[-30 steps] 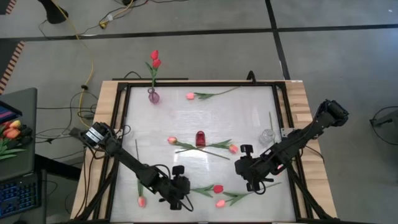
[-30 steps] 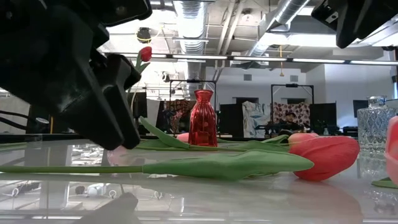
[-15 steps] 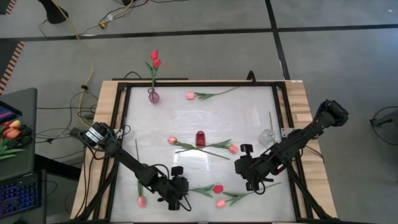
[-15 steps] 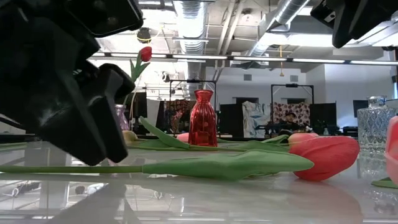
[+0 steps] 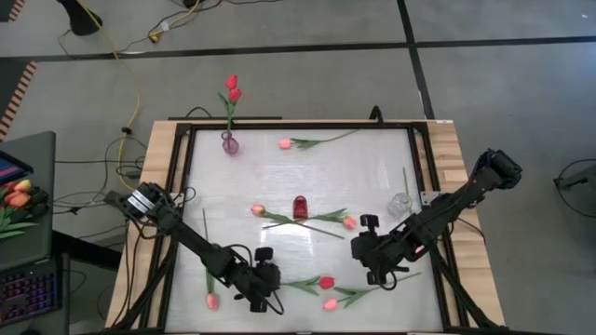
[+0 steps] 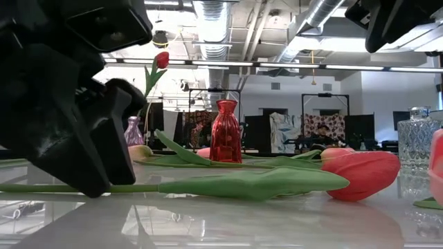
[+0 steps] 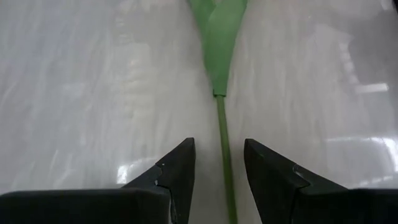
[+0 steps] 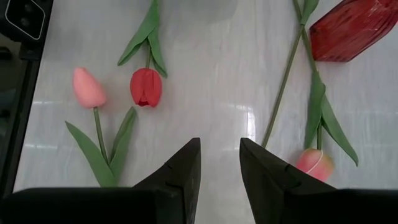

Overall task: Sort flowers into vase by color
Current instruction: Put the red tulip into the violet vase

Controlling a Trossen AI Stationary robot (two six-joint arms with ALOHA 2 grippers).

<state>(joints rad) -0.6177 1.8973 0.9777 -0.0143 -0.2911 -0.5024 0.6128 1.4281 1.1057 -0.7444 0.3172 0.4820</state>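
A red tulip [image 5: 326,282] lies near the table's front edge, its green stem [image 7: 221,124] running toward the left. My left gripper [image 7: 219,149] is open and low over the table. Its fingers stand on either side of the stem below the leaves without touching it; it also shows in the low view [image 6: 97,166]. My right gripper [image 5: 372,253] is open and empty, held above the table right of the middle. A pink tulip [image 5: 331,303] lies beside the red one. A red vase [image 5: 300,207] stands in the middle. A purple vase [image 5: 229,142] at the far left holds two red tulips.
More tulips lie flat: one at the far edge [image 5: 285,143], two crossing by the red vase [image 5: 258,210] [image 5: 349,222], one at the near left [image 5: 212,301]. A clear glass vase [image 5: 400,202] stands at the right. A black frame [image 5: 182,186] rims the table.
My left gripper has come down toward the table and gone a little toward the left edge, along the red tulip's stem. The tulip has stayed where it was.
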